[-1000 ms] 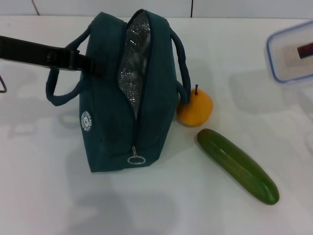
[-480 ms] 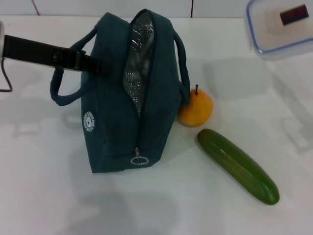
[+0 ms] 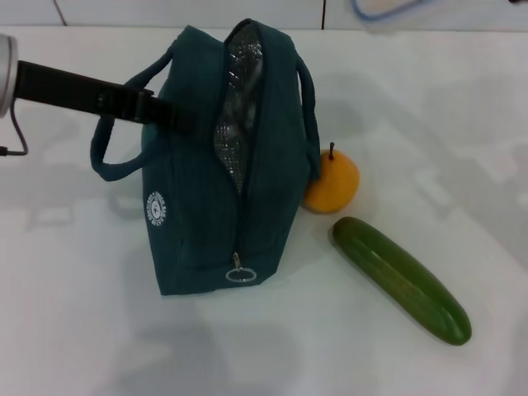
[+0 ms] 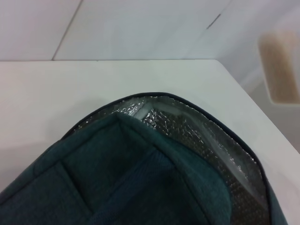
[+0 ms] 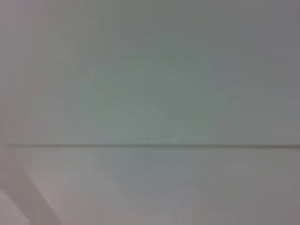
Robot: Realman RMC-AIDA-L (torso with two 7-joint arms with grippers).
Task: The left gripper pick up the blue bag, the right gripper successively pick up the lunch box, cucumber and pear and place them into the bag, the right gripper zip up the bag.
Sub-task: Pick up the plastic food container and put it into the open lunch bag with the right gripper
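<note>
The left end effector (image 3: pixel 169 115) is grasping the bag (image 3: pixel 214 190) on its left side; its mouth is gaping upward, box (image 3: pixel 384 8) hanging far right; right end effector unseen

A white table (image 3: pixel 99 330) carries three things. The blue bag (image 3: pixel 198 223) stands upright on it, zip open at the top. The pear (image 3: pixel 330 183) sits just beside the bag's right side, and the cucumber (image 3: pixel 402 280) lies diagonally near the pear.
</note>
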